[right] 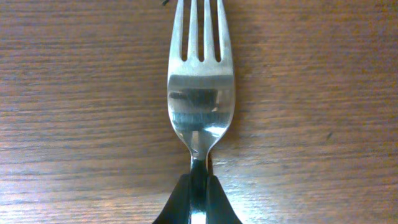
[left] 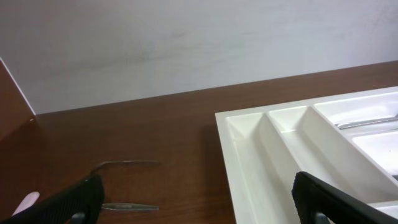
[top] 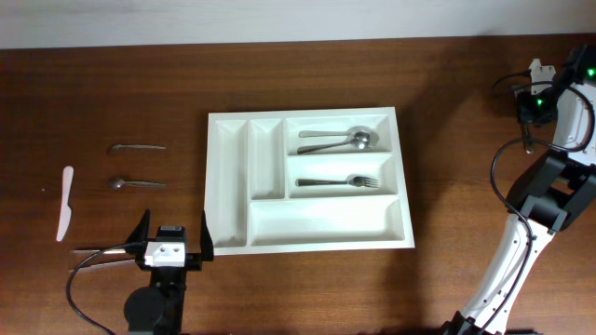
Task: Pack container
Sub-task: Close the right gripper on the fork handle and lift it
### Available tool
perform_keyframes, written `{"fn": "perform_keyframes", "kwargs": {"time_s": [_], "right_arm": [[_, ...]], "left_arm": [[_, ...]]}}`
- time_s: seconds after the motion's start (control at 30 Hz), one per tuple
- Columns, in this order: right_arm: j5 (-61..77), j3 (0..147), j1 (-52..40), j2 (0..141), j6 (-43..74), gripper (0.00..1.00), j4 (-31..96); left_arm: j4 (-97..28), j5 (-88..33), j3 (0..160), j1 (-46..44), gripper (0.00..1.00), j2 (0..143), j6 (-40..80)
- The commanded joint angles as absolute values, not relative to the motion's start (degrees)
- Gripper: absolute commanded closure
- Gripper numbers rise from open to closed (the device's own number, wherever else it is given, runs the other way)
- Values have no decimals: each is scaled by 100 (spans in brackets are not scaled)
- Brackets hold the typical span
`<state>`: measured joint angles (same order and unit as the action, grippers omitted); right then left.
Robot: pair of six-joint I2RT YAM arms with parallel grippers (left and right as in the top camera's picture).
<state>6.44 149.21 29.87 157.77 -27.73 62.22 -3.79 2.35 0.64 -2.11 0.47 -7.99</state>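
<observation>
Fork [right: 201,93], shiny steel, pinched by right fingers [right: 175,211] | left fingers [left: 71,200] wide | container [top: 317,221] white plastic, five compartments

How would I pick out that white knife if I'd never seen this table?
Find the big white tray mid-table, then look left past two metal utensils on the wood. The knife lies farthest left. Unlike them, it is white, not shiny metal.

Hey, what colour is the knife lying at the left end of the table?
White. The flat plastic knife shows best in the overhead view.
</observation>
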Motion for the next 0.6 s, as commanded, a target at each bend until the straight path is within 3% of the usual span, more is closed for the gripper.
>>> {"fn": "perform_keyframes", "kwargs": {"time_s": [0.0,0.57], "right_arm": [[558,15181,2921,15629,-2591,96,6506],[705,16459,2261,13662,-993,96,8611]], "left_arm": [[-349,281,51,-180,1,40,-869],[-399,279,51,-180,1,40,-869]]}}
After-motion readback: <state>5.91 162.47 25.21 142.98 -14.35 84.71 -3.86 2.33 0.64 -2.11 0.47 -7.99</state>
